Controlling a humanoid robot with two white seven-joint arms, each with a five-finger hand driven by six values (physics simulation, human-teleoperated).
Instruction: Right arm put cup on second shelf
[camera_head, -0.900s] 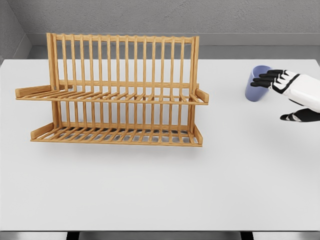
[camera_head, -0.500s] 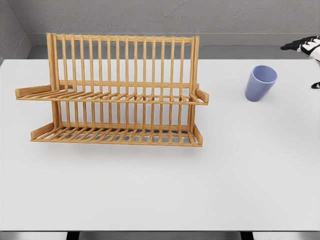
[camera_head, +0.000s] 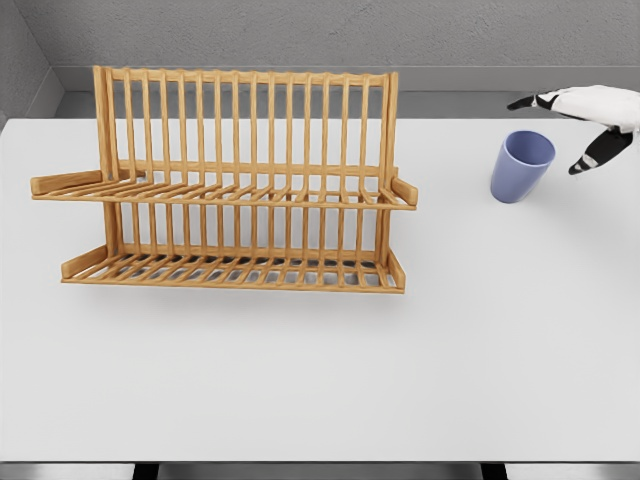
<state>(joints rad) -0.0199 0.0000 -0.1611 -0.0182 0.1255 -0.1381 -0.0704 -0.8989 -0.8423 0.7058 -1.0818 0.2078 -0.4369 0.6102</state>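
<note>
A blue-violet cup (camera_head: 521, 166) stands upright on the white table (camera_head: 320, 380) at the right, mouth up. My right hand (camera_head: 560, 130) hovers just above and to the right of it, fingers spread and holding nothing; one dark fingertip (camera_head: 518, 103) reaches over the cup's far side, another (camera_head: 580, 167) hangs to its right. The wooden two-tier dish rack (camera_head: 230, 180) stands left of centre, its upper shelf (camera_head: 220, 192) and lower shelf (camera_head: 235, 270) both bare. The left arm is out of view.
A grey wall runs behind the table's far edge. The table's near edge lies along the bottom of the view.
The right hand pulled off the cup toward the upper right edge, then came back in and now spreads above and right of the cup. The cup and rack stayed put.
</note>
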